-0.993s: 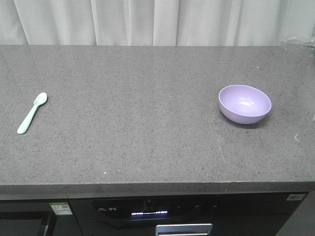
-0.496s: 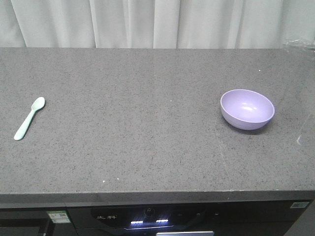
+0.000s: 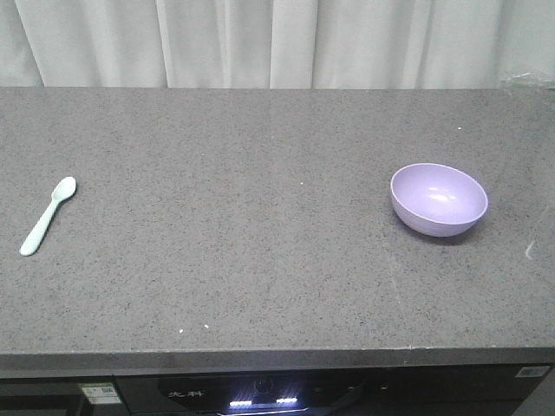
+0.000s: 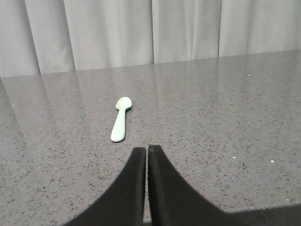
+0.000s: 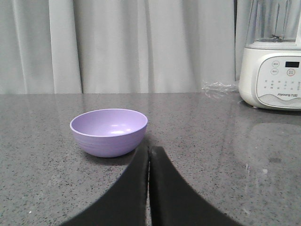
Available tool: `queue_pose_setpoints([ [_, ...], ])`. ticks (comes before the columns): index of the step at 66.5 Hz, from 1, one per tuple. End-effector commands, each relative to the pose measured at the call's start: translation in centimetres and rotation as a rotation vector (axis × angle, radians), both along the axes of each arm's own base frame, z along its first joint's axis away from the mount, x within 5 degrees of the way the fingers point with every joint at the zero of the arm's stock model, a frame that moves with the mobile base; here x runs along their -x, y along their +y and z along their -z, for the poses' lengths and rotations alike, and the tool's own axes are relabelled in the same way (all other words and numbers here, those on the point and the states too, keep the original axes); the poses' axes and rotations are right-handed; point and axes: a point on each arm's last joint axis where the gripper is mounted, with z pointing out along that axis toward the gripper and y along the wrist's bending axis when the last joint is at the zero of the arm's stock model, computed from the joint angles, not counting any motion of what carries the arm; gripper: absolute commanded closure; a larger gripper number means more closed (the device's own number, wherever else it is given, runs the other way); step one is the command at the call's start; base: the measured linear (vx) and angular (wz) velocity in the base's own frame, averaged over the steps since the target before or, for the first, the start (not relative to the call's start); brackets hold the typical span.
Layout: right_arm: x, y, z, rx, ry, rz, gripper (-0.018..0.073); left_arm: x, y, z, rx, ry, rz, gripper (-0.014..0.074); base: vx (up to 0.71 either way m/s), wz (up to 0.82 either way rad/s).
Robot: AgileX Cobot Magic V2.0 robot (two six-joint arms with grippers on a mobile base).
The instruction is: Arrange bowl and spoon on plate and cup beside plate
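Right now my left pincer (image 4: 146,149) is closed, its two black fingers pressed together with nothing between them, low over the grey speckled table (image 4: 225,117). Ahead of it, slightly left, the mint-green spoon (image 4: 120,123) lies flat, scoop toward the curtain (image 4: 117,33), handle toward the pincer. My right pincer (image 5: 149,149) is likewise closed on nothing. Just beyond its tips, a little left, the lavender bowl (image 5: 109,131) stands upright. Farther right stands a white blender (image 5: 273,70). Spoon and bowl lie well apart on the table.
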Motion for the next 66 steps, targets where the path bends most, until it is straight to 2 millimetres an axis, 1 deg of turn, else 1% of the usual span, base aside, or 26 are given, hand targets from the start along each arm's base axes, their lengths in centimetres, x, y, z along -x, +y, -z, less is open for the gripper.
queue_pose_setpoints([
  [1,0.1,0.11,-0.6,0.02,-0.079,-0.01,0.0566,-0.04,-0.1,-0.89,0.011,-0.074,0.011,0.0603,0.03,0.0],
  [66,0.1,0.11,-0.6,0.02,-0.079,-0.01,0.0566,-0.04,-0.1,-0.89,0.011,-0.074,0.011,0.0603,0.04,0.0],
])
